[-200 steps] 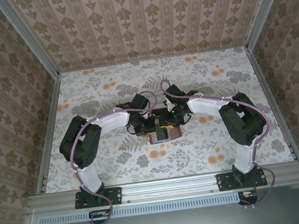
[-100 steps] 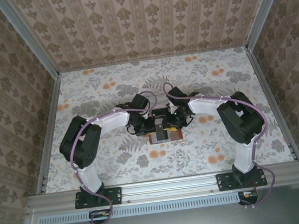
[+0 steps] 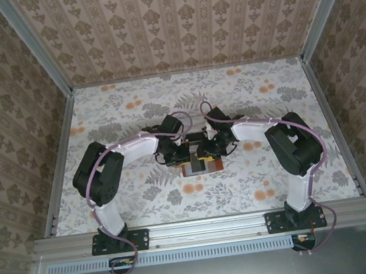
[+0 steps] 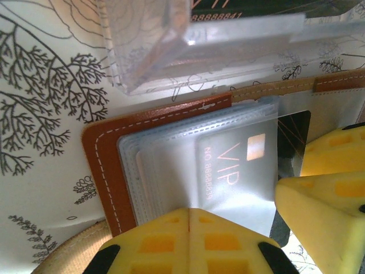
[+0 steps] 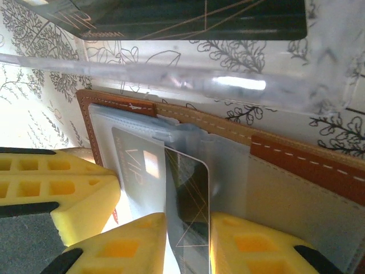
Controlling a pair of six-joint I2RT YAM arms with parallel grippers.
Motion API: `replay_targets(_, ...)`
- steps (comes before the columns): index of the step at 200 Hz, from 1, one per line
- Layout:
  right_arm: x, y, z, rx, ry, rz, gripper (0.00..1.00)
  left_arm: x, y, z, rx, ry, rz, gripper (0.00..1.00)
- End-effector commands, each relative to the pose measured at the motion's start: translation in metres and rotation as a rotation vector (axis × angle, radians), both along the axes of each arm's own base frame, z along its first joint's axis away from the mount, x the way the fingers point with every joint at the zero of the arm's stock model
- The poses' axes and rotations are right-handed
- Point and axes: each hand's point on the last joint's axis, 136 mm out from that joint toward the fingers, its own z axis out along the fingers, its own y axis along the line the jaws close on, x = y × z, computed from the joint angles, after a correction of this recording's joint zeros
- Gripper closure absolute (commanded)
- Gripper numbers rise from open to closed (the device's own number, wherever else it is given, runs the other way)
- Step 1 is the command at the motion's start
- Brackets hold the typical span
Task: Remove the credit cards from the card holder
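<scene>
Partly sleeved, perhaps clamped: dark card (image 5: 188,205)

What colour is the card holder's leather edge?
Card holder: reddish-brown, pale stitching; best in left wrist view.

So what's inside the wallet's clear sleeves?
A dark VIP card sits in the sleeves, and one end of it pokes out. Whatever the lower sleeves hold is covered by those above and by the yellow fingers.
</scene>
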Motion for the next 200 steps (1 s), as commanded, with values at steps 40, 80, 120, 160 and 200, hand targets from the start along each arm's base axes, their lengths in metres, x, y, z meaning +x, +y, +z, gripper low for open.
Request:
replay_targets(40, -0.004, 0.002, 0.013, 0.058, 0.01, -0.008, 0.81, -0.006, 0.014, -0.011, 0.073, 0.038, -0.008, 0.98)
replay_targets(80, -0.004, -0.003, 0.012, 0.038, 0.008, -0.015, 0.87, -0.006, 0.013, -0.009, 0.071, 0.034, -0.008, 0.98)
replay_targets(120, -0.005, -0.023, 0.007, -0.056, -0.002, -0.015, 0.9, -0.005, 0.013, -0.009, 0.072, 0.032, -0.01, 0.98)
replay_targets(160, -0.006, -0.047, 0.008, -0.178, -0.023, 0.008, 0.91, -0.006, 0.013, -0.009, 0.072, 0.034, -0.011, 0.98)
replay_targets(200, -0.004, -0.056, 0.012, -0.237, -0.039, 0.02, 0.91, -0.006, 0.013, -0.008, 0.069, 0.033, -0.011, 0.98)
